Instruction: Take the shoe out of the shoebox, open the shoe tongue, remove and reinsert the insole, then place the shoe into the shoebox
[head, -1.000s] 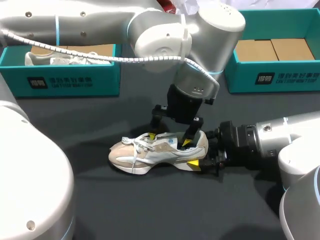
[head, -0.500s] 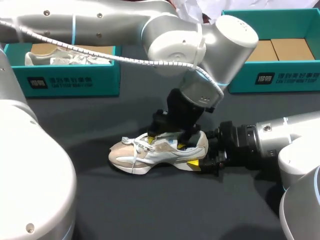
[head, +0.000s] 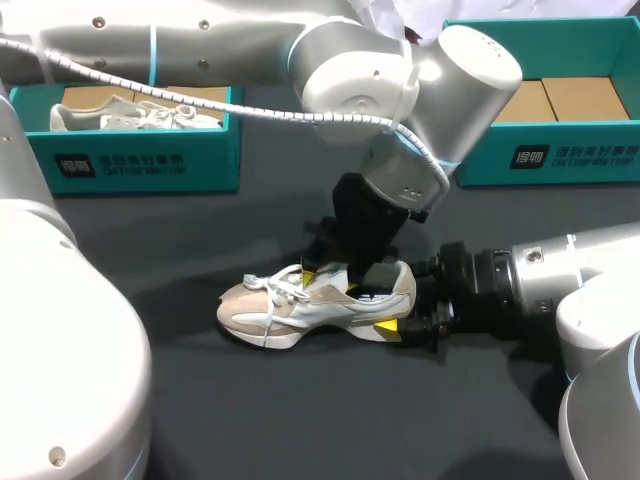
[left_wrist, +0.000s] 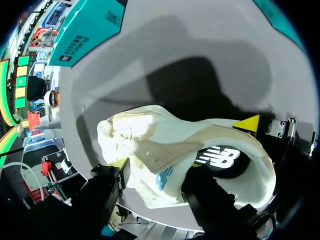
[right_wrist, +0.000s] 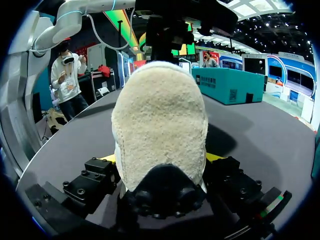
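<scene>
The silver left arm (head: 200, 45) comes in past the middle and bends down. Its black, yellow-tipped left hand (head: 330, 283) pinches the beige and white shoe (head: 270, 305) from above. The silver right arm (head: 570, 280) lies low, and the right hand (head: 402, 310) squeezes the heel from both sides.

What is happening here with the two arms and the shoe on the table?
The shoe is out of its box and stands on its sole on the dark table. The right gripper clamps its heel from behind. The left gripper reaches down from above into the shoe's opening at the tongue; I cannot tell if it grips it. The insole is inside the shoe. The left shoebox holds another shoe; the right shoebox holds none.
</scene>
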